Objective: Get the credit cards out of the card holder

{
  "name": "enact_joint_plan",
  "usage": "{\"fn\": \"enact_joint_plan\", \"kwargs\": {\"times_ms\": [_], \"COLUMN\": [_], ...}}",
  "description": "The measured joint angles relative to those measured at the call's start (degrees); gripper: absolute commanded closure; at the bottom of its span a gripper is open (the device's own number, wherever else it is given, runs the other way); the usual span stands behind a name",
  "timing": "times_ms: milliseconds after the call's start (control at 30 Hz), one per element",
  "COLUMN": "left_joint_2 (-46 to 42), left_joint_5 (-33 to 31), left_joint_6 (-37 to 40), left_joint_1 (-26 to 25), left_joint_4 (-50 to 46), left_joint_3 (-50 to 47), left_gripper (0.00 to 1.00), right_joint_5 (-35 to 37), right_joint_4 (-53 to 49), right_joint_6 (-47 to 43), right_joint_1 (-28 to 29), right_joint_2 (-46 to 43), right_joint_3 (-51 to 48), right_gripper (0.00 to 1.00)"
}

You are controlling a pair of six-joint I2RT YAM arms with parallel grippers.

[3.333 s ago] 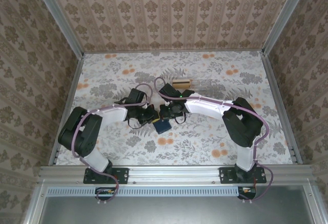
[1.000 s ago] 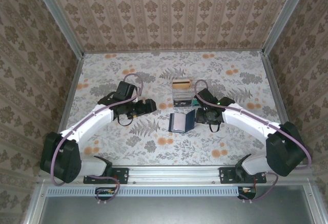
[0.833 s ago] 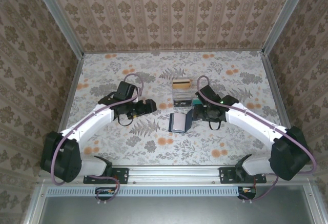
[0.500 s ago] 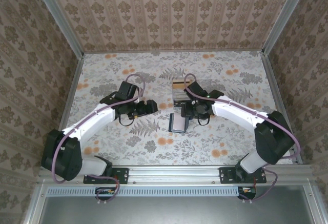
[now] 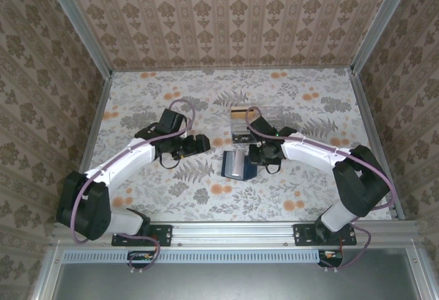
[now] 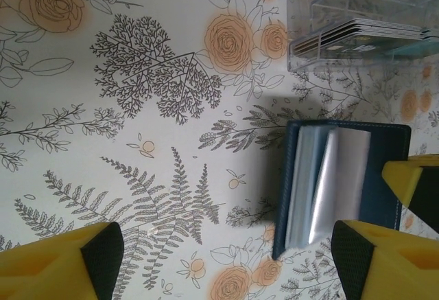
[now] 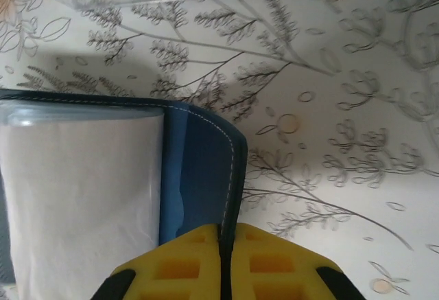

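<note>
1. A floral-print bench [image 5: 302, 94] — grey ferns, orange roses — sits boxed in by walls of striped damask wallpaper [image 5: 226, 12].
2. The card holder [image 5: 236, 166] lies open at the bench's middle, just on the near-edge side of a clear box [image 5: 245, 127] holding cards.
3. The right fingers [image 7: 192, 262] are pinched on the card holder's cover edge; the left fingers [image 6: 41, 262] stand spread wide, holding nothing.
</note>
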Motion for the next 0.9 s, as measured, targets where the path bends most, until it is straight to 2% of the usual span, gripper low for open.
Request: {"fn": "enact_joint_plan", "kwargs": {"times_ms": [200, 400, 900], "left_joint_2": [0.0, 0.0, 9.1], "left_joint_5": [0.0, 1.5, 9.3], "left_joint_6": [0.0, 0.1, -1.2], "left_joint_1": [0.0, 0.0, -2.2], "left_joint_4": [-0.2, 1.1, 10.8], "left_joint_3": [0.0, -0.3, -3.8], "left_gripper": [0.23, 0.41, 0.46], "right_joint_5": [-6.1, -9.1, -9.3], "right_joint_4": [9.2, 15.0, 16.1], "right_joint_6": [1.8, 3.5, 4.5], "right_joint_1": [0.0, 1.4, 1.8], "right_joint_2": [1.1, 7.4, 8.9], "right_joint_3": [-1.2, 0.7, 1.7], "right_gripper": [1.0, 1.0, 1.0]}}
